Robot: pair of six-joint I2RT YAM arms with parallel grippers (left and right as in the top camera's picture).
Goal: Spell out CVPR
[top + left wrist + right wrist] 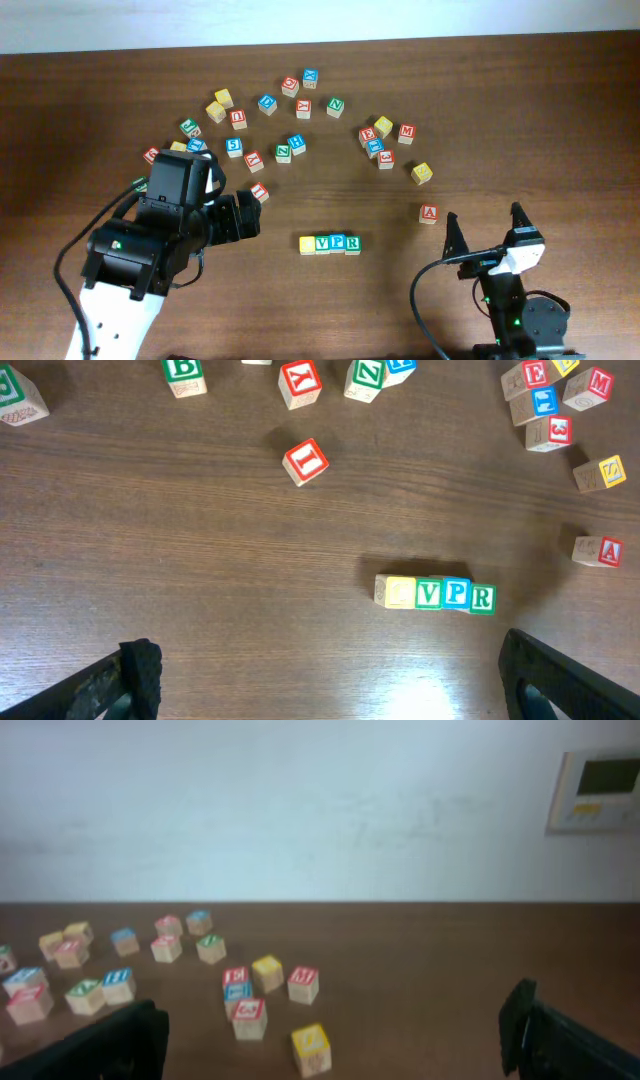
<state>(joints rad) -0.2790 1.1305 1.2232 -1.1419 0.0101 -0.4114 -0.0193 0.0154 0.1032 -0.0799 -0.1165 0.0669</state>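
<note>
Small letter blocks [266,973] scattered over left half of brown table [430,955]. White wall [300,810] behind, panel [600,788] upper right. Dark gripper [335,1015] spread wide at bottom corners.

Four-block row [330,244] mid-table, touching; loose blocks [267,102] scattered behind; A block [428,213] right of row

Open table [330,295] surrounds letter row [330,244]; loose blocks [283,152] beyond.

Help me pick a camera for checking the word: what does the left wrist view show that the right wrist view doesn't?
Only left wrist: the four-block row and the A block. Only right wrist: the wall and its panel. Both: the table, the red M block and its neighbours, plus each view's own open jaws.
</note>
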